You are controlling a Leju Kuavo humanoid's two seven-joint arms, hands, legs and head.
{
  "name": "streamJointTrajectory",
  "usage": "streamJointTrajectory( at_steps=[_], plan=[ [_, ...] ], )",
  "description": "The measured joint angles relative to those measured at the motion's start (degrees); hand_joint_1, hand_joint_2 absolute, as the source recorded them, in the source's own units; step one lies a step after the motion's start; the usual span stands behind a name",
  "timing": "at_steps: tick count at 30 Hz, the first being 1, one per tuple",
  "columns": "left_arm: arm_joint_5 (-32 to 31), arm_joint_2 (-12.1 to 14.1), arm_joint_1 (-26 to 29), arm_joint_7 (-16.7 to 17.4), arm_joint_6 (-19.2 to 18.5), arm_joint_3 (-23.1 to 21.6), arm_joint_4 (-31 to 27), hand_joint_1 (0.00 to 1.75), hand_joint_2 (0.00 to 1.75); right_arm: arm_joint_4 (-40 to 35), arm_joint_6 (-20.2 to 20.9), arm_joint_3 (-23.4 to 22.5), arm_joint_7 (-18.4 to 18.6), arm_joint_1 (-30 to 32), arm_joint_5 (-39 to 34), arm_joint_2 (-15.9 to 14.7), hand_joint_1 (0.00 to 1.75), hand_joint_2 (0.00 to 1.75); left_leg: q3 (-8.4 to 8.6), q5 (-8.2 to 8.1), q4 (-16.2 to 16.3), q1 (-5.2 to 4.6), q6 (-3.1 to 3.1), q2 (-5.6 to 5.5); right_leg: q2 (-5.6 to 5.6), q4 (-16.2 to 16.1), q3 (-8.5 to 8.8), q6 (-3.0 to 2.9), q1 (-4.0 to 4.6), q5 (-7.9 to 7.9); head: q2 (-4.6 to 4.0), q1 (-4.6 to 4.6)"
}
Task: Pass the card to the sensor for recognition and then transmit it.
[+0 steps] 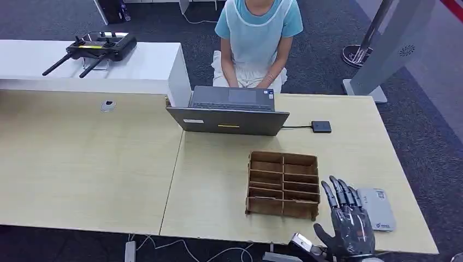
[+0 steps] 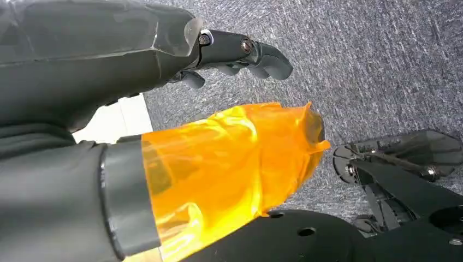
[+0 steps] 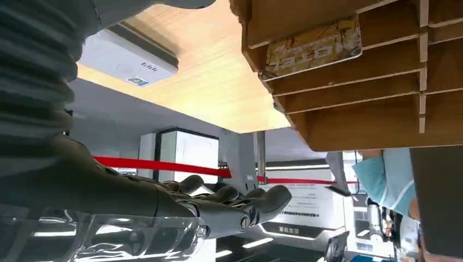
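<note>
Our right hand (image 1: 348,221) hovers at the table's (image 1: 82,164) near right edge, fingers spread and holding nothing, between the wooden rack (image 1: 283,184) and the white sensor (image 1: 378,208). We judge it is placed there to reach into the rack. The card (image 3: 314,49) lies in one rack slot, as the right wrist view shows; from the head view we cannot see it inside the rack. Our left hand (image 2: 240,54) hangs over the carpet with fingers extended, only slightly bent, and nothing in them. A person (image 1: 256,38) sits at the far side behind a laptop (image 1: 229,117), cut off at the top.
</note>
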Motion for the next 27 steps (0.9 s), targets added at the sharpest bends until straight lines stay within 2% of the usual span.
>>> streamJointTrajectory(
  at_steps=[13,19,22,27],
  plan=[
    [0.1,0.0,0.0,0.2,0.0,-0.2,0.0,0.0,0.0,2.8,1.7,-1.2,-1.8,-1.6,-0.2,3.0,0.0,1.75,0.0,0.0,0.0,0.0,0.0,0.0,0.0,0.0,0.0,0.0,0.0,0.0,-0.02,0.0],
    [0.1,0.0,-0.1,0.2,0.0,-0.3,0.0,0.0,0.0,3.7,1.9,-1.2,-2.0,-2.2,-0.1,4.0,0.09,1.75,0.0,0.0,0.0,0.0,0.0,0.0,0.0,0.0,0.0,0.0,0.0,0.0,-0.02,0.0],
    [0.1,0.0,-0.1,0.2,0.1,-0.3,0.0,0.0,0.0,4.2,1.9,-1.2,-2.1,-2.5,-0.1,4.4,0.19,1.75,0.0,0.0,0.0,0.0,0.0,0.0,0.0,0.0,0.0,0.0,0.0,0.0,-0.02,0.0],
    [0.2,0.0,-0.1,0.2,0.2,-0.3,0.0,0.0,0.0,4.8,1.9,-1.2,-2.3,-2.9,0.1,4.9,0.24,1.75,0.0,0.0,0.0,0.0,0.0,0.0,0.0,0.0,0.0,0.0,0.0,0.0,0.0,0.0]
  ],
)
